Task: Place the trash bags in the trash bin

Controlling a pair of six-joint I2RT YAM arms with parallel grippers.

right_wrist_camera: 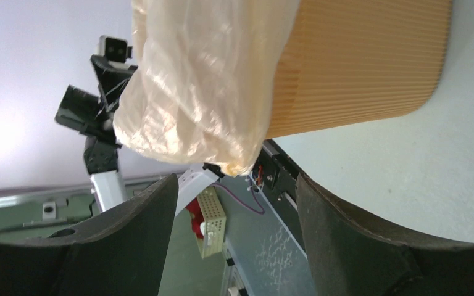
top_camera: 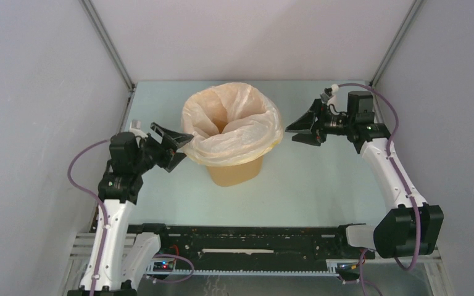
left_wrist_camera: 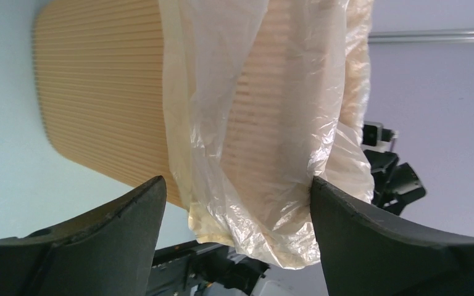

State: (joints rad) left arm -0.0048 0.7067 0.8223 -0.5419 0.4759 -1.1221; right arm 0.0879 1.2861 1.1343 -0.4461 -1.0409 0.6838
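Observation:
The yellow-orange ribbed trash bin [top_camera: 234, 171] stands upright mid-table. The pale cream trash bag [top_camera: 231, 123] lines it, its mouth folded out over the rim and hanging down the sides. My left gripper [top_camera: 188, 147] is open at the bin's left side. In the left wrist view the bag's hanging fold [left_wrist_camera: 253, 123] sits between the spread fingers of that gripper [left_wrist_camera: 237, 180], in front of the bin wall [left_wrist_camera: 99, 92]. My right gripper [top_camera: 290, 134] is open a short way right of the bin. Nothing lies between the fingers of the right gripper [right_wrist_camera: 236, 177]; bag [right_wrist_camera: 191, 80] and bin [right_wrist_camera: 358, 61] are just ahead of it.
A black rail [top_camera: 247, 240] runs along the table's near edge between the arm bases. Grey enclosure walls with metal posts [top_camera: 108, 43] close in the left, right and back. Each arm shows beyond the bin in the other's wrist view.

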